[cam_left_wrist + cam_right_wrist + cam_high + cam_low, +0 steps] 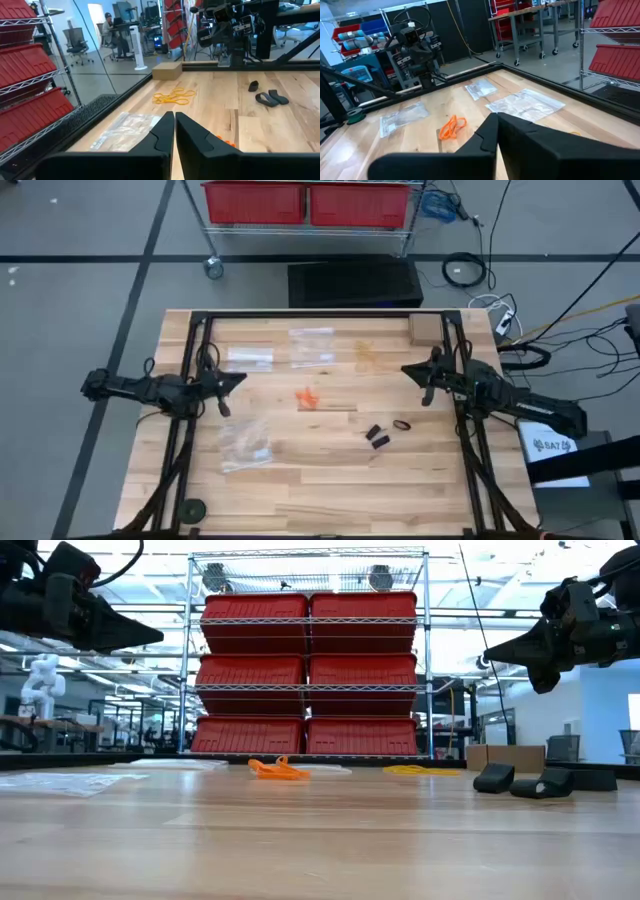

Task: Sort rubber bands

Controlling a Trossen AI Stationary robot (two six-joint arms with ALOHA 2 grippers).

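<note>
- Presently, both arms hang above the table with nothing in them: the left gripper (236, 380) at about 9 o'clock from the table's middle, the right gripper (408, 370) at about 3 o'clock. Each has its fingers clenched together and grasps nothing, which reads as a waiting pose before a pick.
- Nearest the front edge, toward 7 o'clock, lies a clear zip bag (245, 443), flat and apart from the bands; presumably a receptacle for one colour.
- The black rubber bands (384, 433) lie at 4 o'clock, a few pieces close together, one loop (401, 424) just beside the others.
- The orange rubber bands (307, 397) sit in a small heap near the centre, between the two grippers and within reach of either.
- Farther back, the yellow-tan rubber bands (366, 355) lie at 1 o'clock, near a small cardboard box (426, 329).
- Two more clear bags (312, 345) and (249, 358) rest at 11 to 12 o'clock.
- Judgement: the colours already lie in separate clusters; no band appears bagged yet.
</note>
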